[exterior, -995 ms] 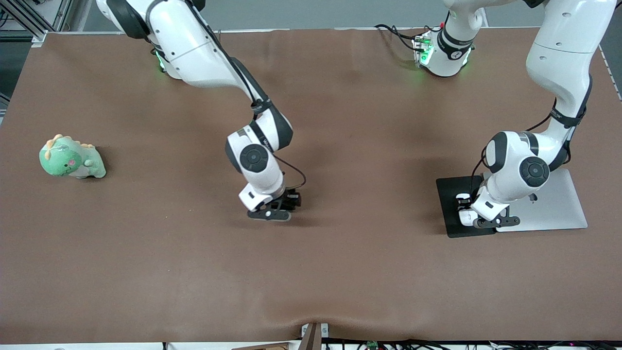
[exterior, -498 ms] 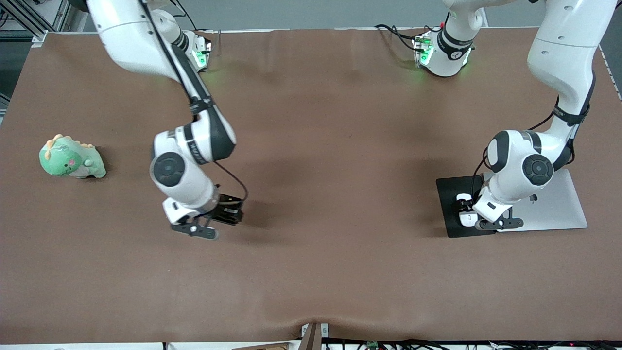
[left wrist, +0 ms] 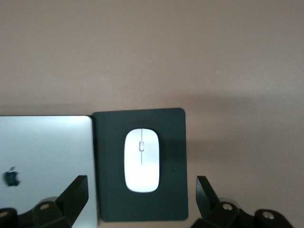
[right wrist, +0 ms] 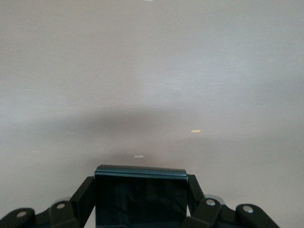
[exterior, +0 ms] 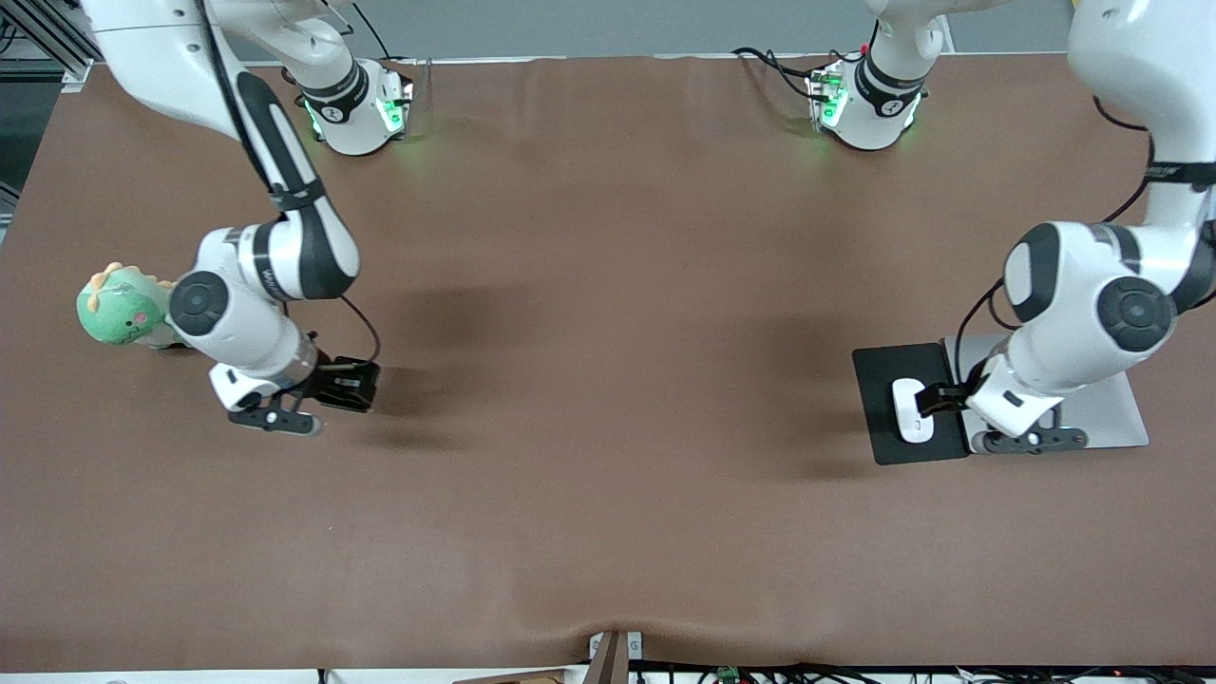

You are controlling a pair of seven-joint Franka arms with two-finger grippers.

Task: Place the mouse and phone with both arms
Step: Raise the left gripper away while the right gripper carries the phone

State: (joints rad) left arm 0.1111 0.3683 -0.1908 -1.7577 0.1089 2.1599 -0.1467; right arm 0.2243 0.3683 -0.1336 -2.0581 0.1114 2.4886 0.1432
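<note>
**A:** The right pincer (exterior: 334, 391) — where is it, and what is in it?

**B:** It is up over the brown desk (exterior: 608, 532) toward the right arm's end, and it is clenched on the phone (exterior: 348, 384). In the right wrist view the two black fingers (right wrist: 84, 194) press against the edges of the phone (right wrist: 140, 197), a glossy black slab held flat between them above bare desk (right wrist: 152, 71).

**A:** Anything close to it?

**B:** A green plush dinosaur (exterior: 122, 308) sits on the desk near the right arm's wrist, at that same end.

**A:** And the left pincer (exterior: 936, 407)?

**B:** Released. In the left wrist view its fingertips (left wrist: 80, 186) stand wide apart and hold nothing, with the mouse (left wrist: 141, 159) showing in the gap between them. The left pincer (left wrist: 142, 190) hovers over the black pad (left wrist: 166, 137) and the edge of the laptop (left wrist: 45, 156).

**A:** So where exactly is the mouse?

**B:** The mouse (exterior: 915, 410) lies flat on the black pad (exterior: 888, 375), toward the left arm's end of the desk. It sits inside the pad's borders with black showing all round it, its thin grey line running down its middle.

**A:** And the laptop?

**B:** The closed silver laptop (exterior: 1107, 418) lies right beside the black pad, their edges nearly touching; the left arm's wrist covers much of it from the front.

**A:** How far apart are the two task things?

**B:** Well apart: phone aloft at one end, mouse on the pad at the other.
</note>
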